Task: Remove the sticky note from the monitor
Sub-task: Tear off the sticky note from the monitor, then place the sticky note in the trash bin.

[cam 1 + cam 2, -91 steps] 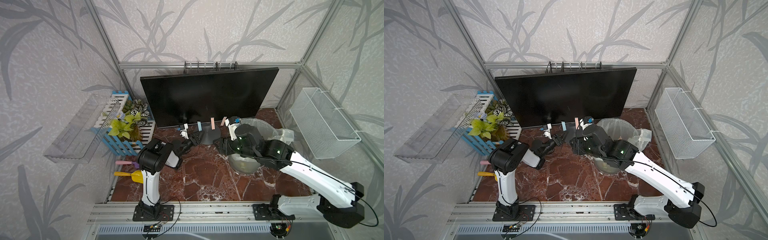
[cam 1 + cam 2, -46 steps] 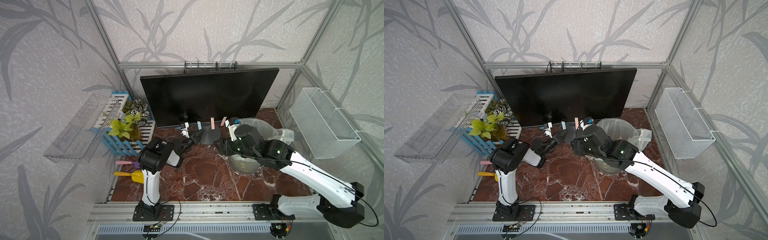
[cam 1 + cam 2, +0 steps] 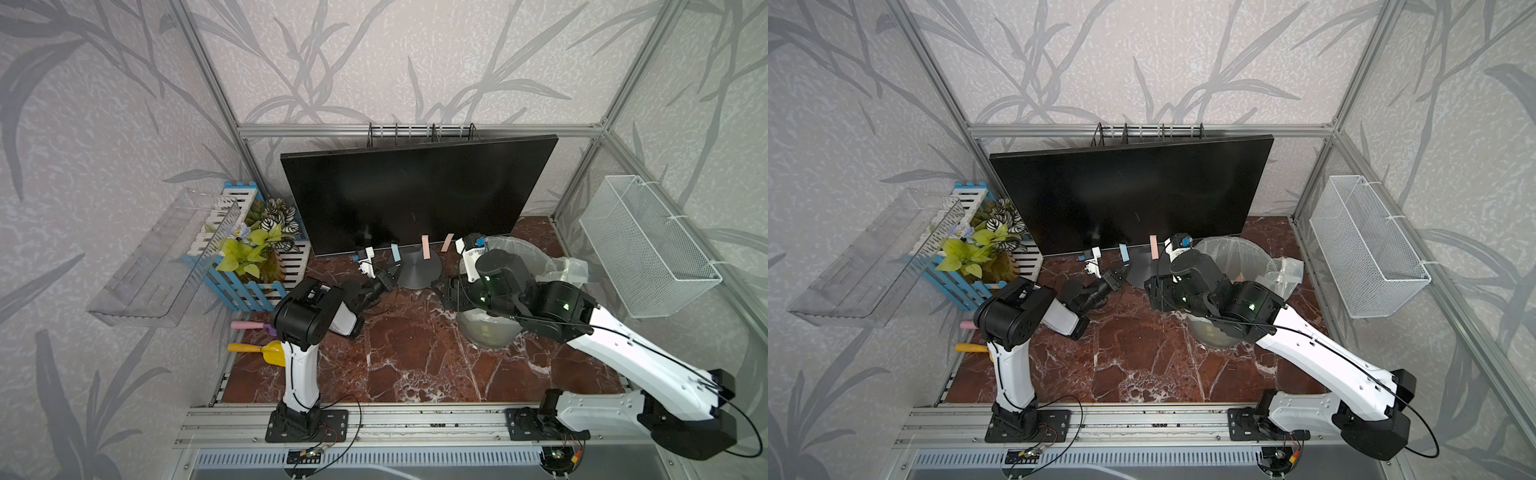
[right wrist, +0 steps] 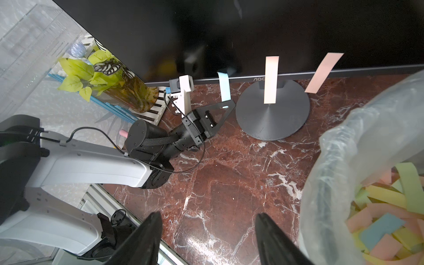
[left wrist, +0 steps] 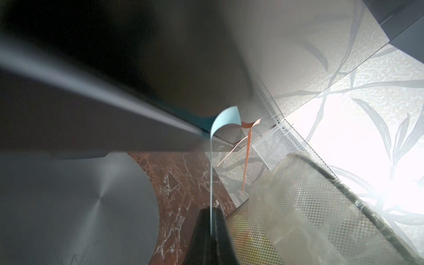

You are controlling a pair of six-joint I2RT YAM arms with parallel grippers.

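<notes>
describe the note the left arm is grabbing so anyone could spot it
Along the bottom edge of the big black monitor hang three paper strips. It is the blue strip, pinched in the left fingers; the other two are pink.

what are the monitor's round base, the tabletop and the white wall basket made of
Round grey base: probably brushed metal, going by its radial sheen. Red-brown tabletop: glossy marble or marble-look sheet, with white veins. White wall basket: painted wire mesh; the wall shows through.
</notes>
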